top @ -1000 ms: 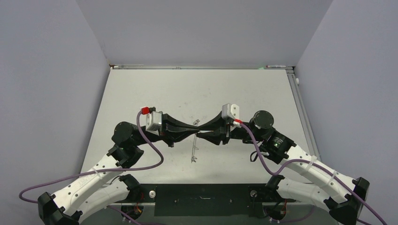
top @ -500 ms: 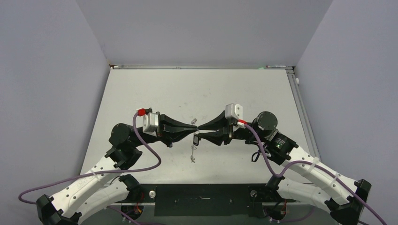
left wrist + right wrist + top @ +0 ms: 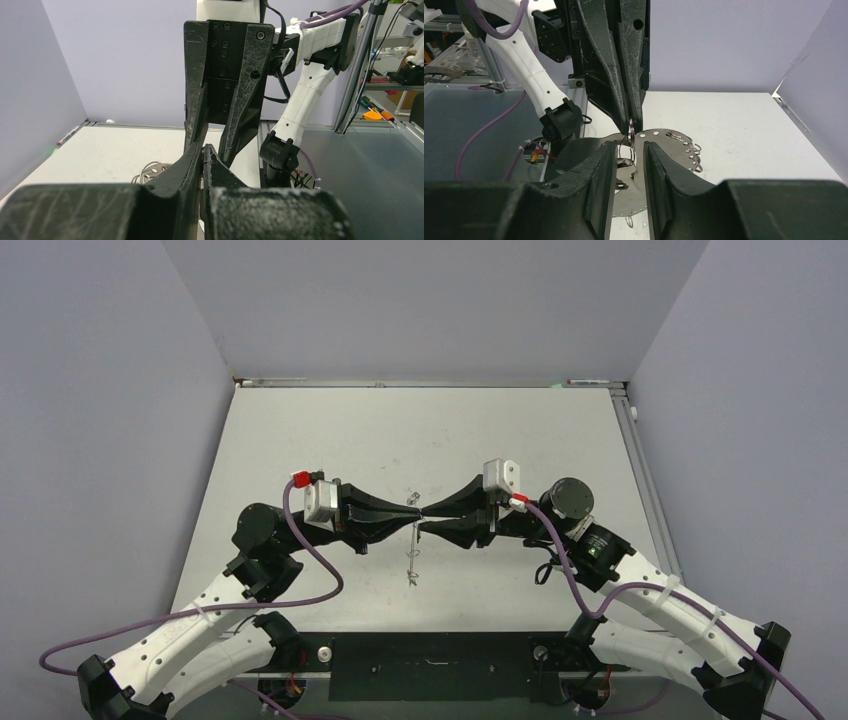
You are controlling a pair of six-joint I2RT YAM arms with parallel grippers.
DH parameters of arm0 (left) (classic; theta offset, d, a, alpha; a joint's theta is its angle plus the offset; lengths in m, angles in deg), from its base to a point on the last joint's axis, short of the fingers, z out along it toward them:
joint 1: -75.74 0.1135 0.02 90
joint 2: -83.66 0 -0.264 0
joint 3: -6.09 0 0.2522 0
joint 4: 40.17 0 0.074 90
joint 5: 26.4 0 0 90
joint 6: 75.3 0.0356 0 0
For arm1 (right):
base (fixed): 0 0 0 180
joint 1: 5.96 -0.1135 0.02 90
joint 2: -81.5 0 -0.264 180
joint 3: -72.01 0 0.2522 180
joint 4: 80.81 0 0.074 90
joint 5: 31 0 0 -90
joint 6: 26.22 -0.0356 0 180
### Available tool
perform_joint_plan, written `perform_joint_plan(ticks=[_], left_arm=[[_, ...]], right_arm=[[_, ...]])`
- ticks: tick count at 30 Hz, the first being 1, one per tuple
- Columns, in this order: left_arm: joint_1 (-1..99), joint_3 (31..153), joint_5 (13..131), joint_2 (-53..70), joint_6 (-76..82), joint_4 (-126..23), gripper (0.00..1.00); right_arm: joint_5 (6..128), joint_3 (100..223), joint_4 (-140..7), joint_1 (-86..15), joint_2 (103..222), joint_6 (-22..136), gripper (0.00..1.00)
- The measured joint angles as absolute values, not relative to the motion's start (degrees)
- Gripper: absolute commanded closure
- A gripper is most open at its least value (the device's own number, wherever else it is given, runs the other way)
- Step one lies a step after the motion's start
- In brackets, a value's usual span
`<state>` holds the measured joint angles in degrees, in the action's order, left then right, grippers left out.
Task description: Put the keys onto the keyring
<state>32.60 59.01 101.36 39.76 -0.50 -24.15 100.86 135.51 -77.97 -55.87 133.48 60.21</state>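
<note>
My left gripper [image 3: 417,513] is shut, and its tips [image 3: 633,124] pinch a thin wire loop of the keyring [image 3: 666,145]. The keyring is a flat grey metal disc with small holes and wire loops round its rim. It hangs below the left tips, edge-on in the top view [image 3: 413,558], and a part shows in the left wrist view [image 3: 150,172]. My right gripper [image 3: 630,156] is open, tip to tip with the left one, its fingers [image 3: 245,100] on either side of the pinched loop. A small dark piece [image 3: 623,161] hangs there; I cannot tell if it is a key.
A small wire loop on the keyring's rim shows just behind the gripper tips. Grey walls close in the table on the left, right and back. A black strip runs along the near edge between the arm bases.
Both grippers have shifted slightly while staying tip to tip. The hanging keyring has swung a little beneath them. The left gripper's hold has not changed.
</note>
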Motion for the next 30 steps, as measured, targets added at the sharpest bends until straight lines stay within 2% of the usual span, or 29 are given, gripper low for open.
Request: perform_joint_plan(ticks=[6, 13, 30], left_arm=[[32.60, 59.01, 101.27, 39.76, -0.53, -24.13, 1.00], [32.60, 59.01, 100.90, 39.78, -0.59, -23.76, 1.00], [32.60, 59.01, 100.26, 40.35, -0.77, -23.23, 1.00]], right_arm=[[101.10, 135.51, -79.01, -55.87, 133.70, 60.03, 0.80], [101.56, 135.51, -80.41, -55.87, 135.50, 59.62, 0.77], [101.87, 135.51, -82.01, -55.87, 136.04, 58.57, 0.78]])
